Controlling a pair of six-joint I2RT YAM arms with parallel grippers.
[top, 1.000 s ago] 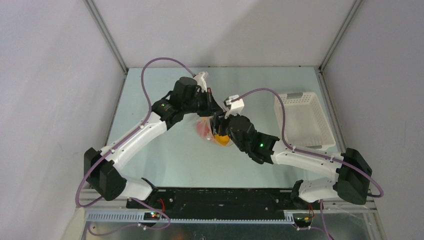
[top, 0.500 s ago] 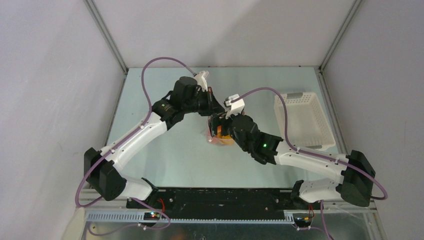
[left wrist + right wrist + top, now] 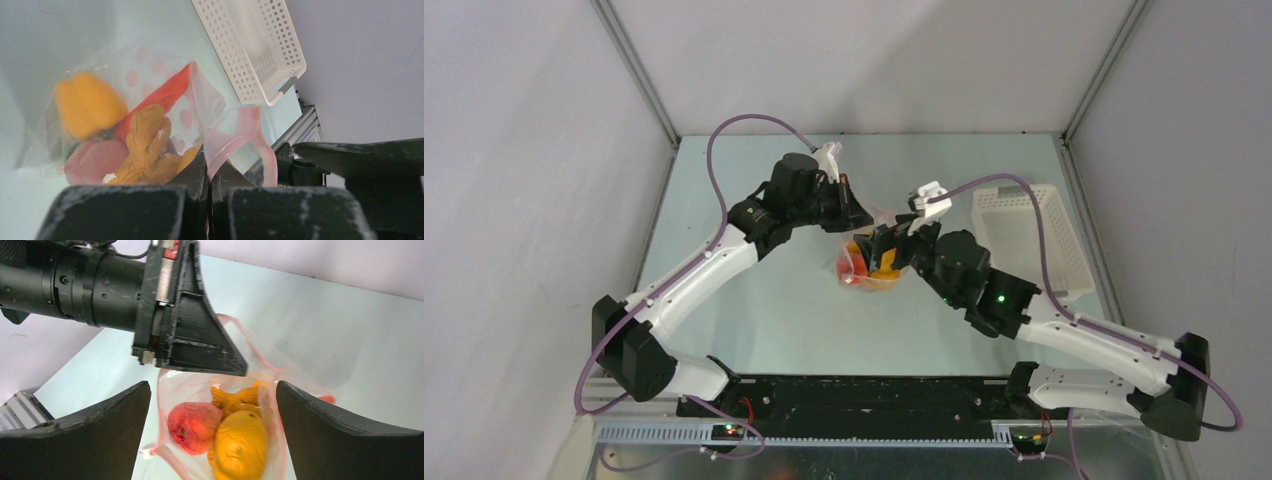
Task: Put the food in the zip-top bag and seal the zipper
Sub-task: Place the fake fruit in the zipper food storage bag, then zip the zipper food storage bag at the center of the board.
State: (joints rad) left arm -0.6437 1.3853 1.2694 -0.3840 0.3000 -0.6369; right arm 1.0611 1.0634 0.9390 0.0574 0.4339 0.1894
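The zip-top bag [image 3: 864, 268] hangs open-mouthed at the middle of the table, holding the food. Inside are a yellow-orange fruit [image 3: 242, 445], a red fruit [image 3: 192, 427], a knobbly orange piece [image 3: 147, 145] and a red chili [image 3: 162, 95]. My left gripper [image 3: 209, 165] is shut on the pale pink zipper [image 3: 240, 131], holding that edge up. My right gripper [image 3: 212, 390] stands wide open just above the bag's mouth, with nothing between its fingers. In the top view the right gripper [image 3: 889, 243] sits right of the bag and the left gripper [image 3: 856, 216] above it.
A white slotted basket [image 3: 1029, 240] stands at the right of the table and looks bare inside; it also shows as the basket [image 3: 250, 45] in the left wrist view. Grey walls close in the table on the left, back and right.
My right gripper has opened wide and drawn back to the right from the bag's mouth, and the food it was over lies in the bag. The left arm has held still.
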